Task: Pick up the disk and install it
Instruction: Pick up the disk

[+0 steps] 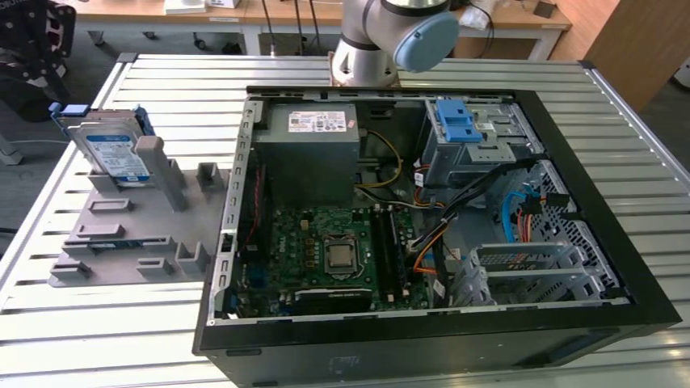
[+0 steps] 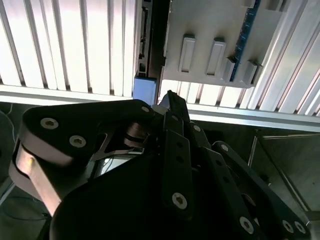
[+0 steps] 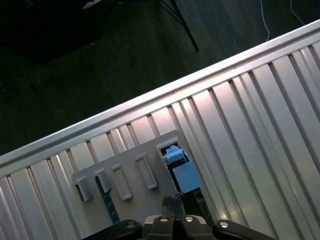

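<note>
The disk (image 1: 112, 152) stands on edge in a slot of the grey holder (image 1: 129, 234) on the exterior view's left, its white-and-blue label facing the front and a blue bracket around it. In the first wrist view its blue bracket end (image 3: 179, 166) pokes out of the holder (image 3: 130, 165), right in front of my gripper (image 3: 175, 201). The gripper (image 2: 170, 97) looks shut with nothing in it, hovering above the disk's blue corner (image 2: 145, 89). It also appears as a black linkage (image 1: 38, 73) over the table's far left edge.
An open black computer case (image 1: 603, 267) lies on the slatted metal table (image 1: 108, 339). Inside are a grey power supply box (image 1: 313, 145), the motherboard (image 1: 323, 250) and a grey drive cage with two blue latches (image 1: 458, 121). The arm's base (image 1: 372, 48) stands behind the case.
</note>
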You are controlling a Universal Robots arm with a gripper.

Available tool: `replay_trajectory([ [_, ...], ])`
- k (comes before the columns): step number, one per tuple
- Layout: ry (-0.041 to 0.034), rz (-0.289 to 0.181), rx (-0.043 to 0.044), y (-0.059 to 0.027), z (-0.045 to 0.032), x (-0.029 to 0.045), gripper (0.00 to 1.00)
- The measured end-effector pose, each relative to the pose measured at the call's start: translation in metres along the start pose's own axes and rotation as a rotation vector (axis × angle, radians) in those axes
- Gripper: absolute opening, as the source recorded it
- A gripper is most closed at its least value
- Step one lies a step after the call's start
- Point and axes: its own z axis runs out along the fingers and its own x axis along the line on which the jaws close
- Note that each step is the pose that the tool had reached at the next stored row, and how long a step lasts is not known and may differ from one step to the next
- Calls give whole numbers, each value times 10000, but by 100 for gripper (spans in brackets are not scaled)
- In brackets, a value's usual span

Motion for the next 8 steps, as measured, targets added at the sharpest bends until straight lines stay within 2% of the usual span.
replay_trajectory([
  [8, 30, -1330, 67, 0, 3, 0, 11],
])
